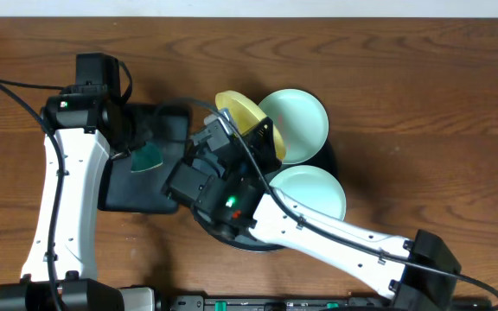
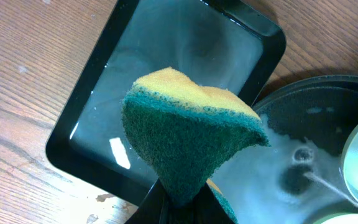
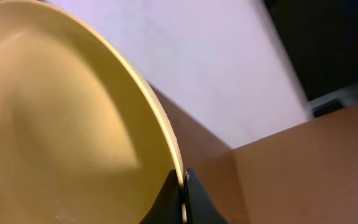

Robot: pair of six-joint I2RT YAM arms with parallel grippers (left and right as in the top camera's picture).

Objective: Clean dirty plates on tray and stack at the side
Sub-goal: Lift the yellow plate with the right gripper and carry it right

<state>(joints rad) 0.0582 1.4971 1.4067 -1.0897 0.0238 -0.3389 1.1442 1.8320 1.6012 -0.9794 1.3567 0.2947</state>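
The right wrist view has the right gripper (image 3: 184, 198) at the bottom centre. Its two dark fingers are pinched tight on the rim of the yellow plate (image 3: 61, 124). The plate fills the left half of the frame, tipped steeply on edge, hollow face to the camera. Behind it are a pale wall (image 3: 229, 68) and brown wood, both blurred.

In the left wrist view, the left gripper (image 2: 180, 204) at the bottom edge is clamped on a sponge (image 2: 188, 140). Its green scouring side faces the camera, with yellow foam along the top. Beyond the sponge, the rectangular black tray (image 2: 64, 146) lies on the wooden table (image 2: 17, 74), its floor glistening wet. At the right is the round black tray (image 2: 316, 102), its floor smeared with wet streaks.

From overhead, the lower mint plate (image 1: 311, 192) lies at the round tray's lower right. The upper mint plate (image 1: 299, 123) lies at its upper right, overlapping the rim. The yellow plate is held above the tray's upper left, just beside the upper mint plate. The sponge hangs over the rectangular tray, left of centre.
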